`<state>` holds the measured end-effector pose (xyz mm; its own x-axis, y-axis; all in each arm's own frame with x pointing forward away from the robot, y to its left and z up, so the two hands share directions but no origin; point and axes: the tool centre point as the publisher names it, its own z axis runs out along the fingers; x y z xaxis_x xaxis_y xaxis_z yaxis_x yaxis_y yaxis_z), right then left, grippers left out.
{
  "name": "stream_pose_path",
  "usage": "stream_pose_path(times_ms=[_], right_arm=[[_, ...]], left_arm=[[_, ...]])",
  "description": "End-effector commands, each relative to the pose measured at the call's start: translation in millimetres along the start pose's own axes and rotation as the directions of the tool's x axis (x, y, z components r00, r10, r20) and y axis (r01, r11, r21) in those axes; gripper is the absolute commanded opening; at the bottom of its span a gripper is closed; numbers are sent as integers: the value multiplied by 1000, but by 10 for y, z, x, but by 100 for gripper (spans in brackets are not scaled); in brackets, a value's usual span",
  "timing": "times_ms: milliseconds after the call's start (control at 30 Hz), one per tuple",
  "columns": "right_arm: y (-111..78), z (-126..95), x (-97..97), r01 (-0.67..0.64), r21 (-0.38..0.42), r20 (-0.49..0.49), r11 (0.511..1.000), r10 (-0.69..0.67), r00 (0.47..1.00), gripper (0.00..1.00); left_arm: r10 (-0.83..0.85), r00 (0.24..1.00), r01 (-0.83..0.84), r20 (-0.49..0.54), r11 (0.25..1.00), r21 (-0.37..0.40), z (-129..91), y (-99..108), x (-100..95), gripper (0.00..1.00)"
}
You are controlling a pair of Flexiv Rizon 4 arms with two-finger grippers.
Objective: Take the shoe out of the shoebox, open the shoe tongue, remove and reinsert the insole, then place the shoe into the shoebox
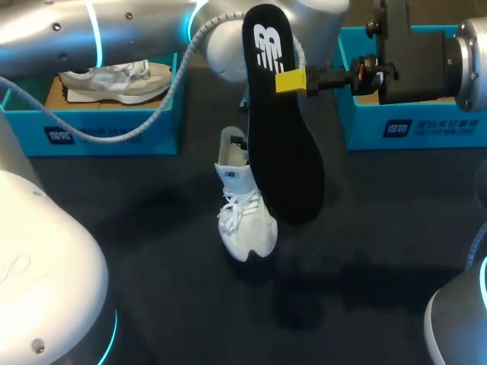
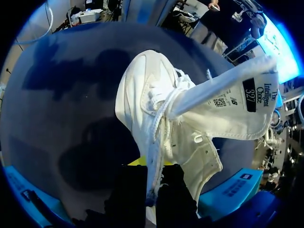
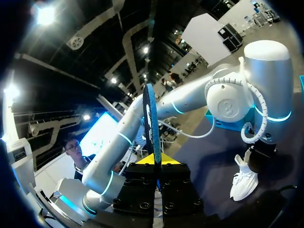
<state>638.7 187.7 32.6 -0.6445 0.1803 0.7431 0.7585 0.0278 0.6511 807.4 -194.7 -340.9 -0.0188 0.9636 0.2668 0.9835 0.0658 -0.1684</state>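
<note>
A white shoe (image 1: pixel 245 213) hangs just above the dark table, toe toward me. In the left wrist view the shoe (image 2: pixel 142 95) has its tongue (image 2: pixel 228 104) pulled far out, and my left gripper (image 2: pixel 151 183) is shut on the heel collar. The head view hides that gripper behind the insole. My right gripper (image 1: pixel 291 80) is shut on the black insole (image 1: pixel 285 152), holding it upright in the air just right of and above the shoe. The right wrist view shows the insole (image 3: pixel 151 123) edge-on between the yellow tips of my right gripper (image 3: pixel 156 161), with the shoe (image 3: pixel 243 183) held above the table beyond it.
A teal shoebox (image 1: pixel 99 133) at the back left holds a second pale shoe (image 1: pixel 114 82). My left arm's grey cable (image 1: pixel 152 118) droops over that box. Another teal shoebox (image 1: pixel 396 125) stands at the back right, behind my right arm.
</note>
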Motion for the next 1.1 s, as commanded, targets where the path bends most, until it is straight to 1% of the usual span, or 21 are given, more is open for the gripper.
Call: stream_pose_path(times_ms=[33,300,433,533,667,733,900,1100], right_arm=[[32,52,-6,-2,3,0,1000,2,1000,0],[32,52,-6,-2,3,0,1000,2,1000,0],[32,52,-6,-2,3,0,1000,2,1000,0],[32,52,-6,-2,3,0,1000,2,1000,0],[32,52,-6,-2,3,0,1000,2,1000,0],[32,52,-6,-2,3,0,1000,2,1000,0],[32,52,-6,-2,3,0,1000,2,1000,0],[32,52,-6,-2,3,0,1000,2,1000,0]], left_arm=[[5,1000,-5,-24,1000,1,42,28,-178,0],[60,996,-61,-72,998,-17,224,10,-329,0],[53,996,-52,-70,999,14,301,12,-352,0],[44,997,-42,-70,999,19,326,-29,-369,0],[36,997,-35,-71,999,24,354,-104,-361,0],[18,997,-17,-72,1000,15,343,-147,-338,0],[-46,996,44,-80,999,-17,295,-214,-254,0],[-65,995,63,-75,998,-32,257,-277,-145,0]])
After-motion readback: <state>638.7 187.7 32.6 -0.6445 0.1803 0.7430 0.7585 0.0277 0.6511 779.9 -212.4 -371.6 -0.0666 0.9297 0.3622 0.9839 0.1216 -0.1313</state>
